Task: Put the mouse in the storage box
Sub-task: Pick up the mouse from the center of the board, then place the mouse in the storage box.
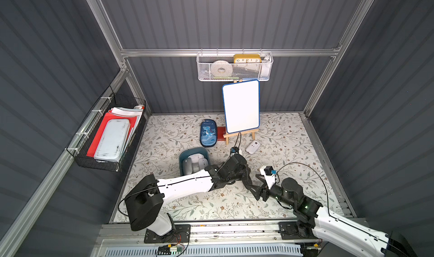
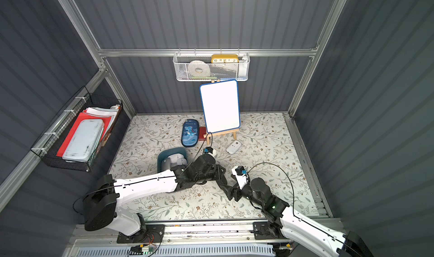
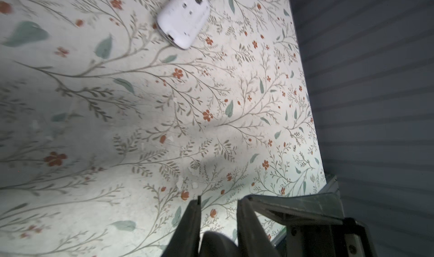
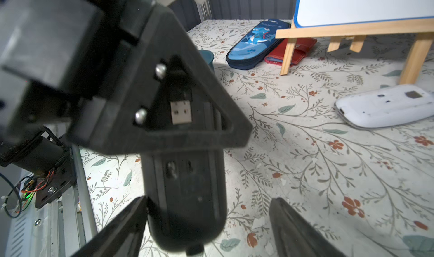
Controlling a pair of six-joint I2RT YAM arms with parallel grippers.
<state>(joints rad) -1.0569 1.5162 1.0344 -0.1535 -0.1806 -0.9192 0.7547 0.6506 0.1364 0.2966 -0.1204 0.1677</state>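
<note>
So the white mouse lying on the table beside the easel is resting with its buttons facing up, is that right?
Not quite. The white mouse does lie on the table beside the easel, but it is upside down, with its flat underside facing up, as the right wrist view shows.

Clock (image 1: 247, 58) face — numerals 10, 11, 12, 1, 2 were legible above the basket (image 1: 234, 78) rim in both top views. Pencil case (image 4: 256, 42) bore small lettering — too blurred to read.
</note>
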